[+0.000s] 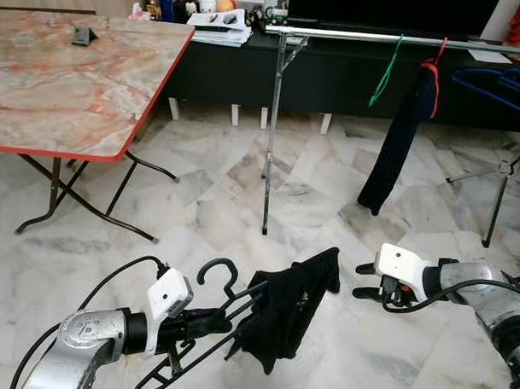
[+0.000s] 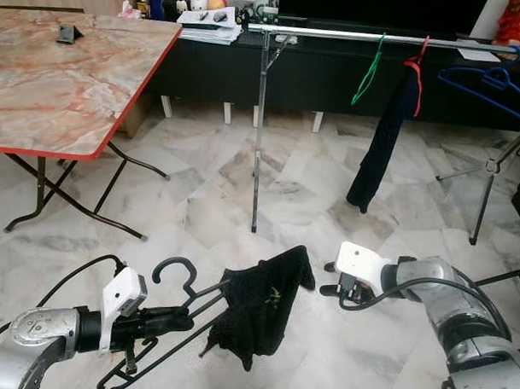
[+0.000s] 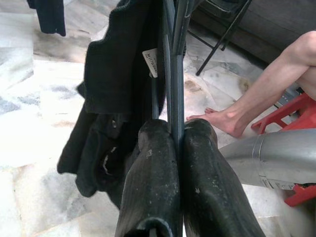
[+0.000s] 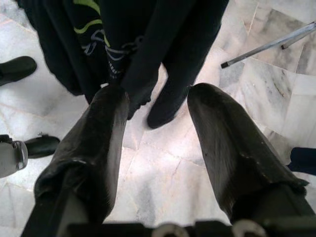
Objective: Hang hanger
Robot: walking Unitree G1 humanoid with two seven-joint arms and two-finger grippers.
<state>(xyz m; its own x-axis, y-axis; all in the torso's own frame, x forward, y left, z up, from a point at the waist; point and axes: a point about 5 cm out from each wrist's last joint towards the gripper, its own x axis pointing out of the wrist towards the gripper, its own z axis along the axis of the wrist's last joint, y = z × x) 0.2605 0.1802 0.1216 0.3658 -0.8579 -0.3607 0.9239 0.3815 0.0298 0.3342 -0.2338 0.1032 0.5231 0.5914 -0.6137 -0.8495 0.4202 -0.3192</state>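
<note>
Marble table w/ red edge (image 1: 60, 90) stands well off, far side of the left gripper, up and to its left. Clothes rail (image 1: 365, 35) on thin metal legs runs across the back, well ahead of both grippers; hanging on it: dark garment on red hanger (image 1: 403, 134), a green hanger (image 1: 385, 71) just left of that, blue hanger (image 1: 495, 82) toward the right end. Marble floor tiles (image 1: 201, 214) under everything.

Left gripper (image 1: 205, 320) low at front left, fingers clamped tight together on the dark hanger (image 1: 213, 273); left wrist view shows the thin hanger bars pinched between the two pads (image 3: 150, 187). Hanger held tilted, hook end up near the gripper, bars sticking out to its right. Black garment (image 1: 290, 309) draped over the hanger's far end, just right of the left gripper, hanging down above the floor.

Right gripper (image 1: 365, 280) low at front right, fingers apart, holding nothing, tips pointing at the black garment, near it but w/ a gap. Right wrist view: the cloth sits just past the spread fingertips (image 4: 111, 106).

Person's bare leg and foot (image 3: 232, 118) on the floor beyond the left gripper, by a red stool (image 3: 291, 118).
</note>
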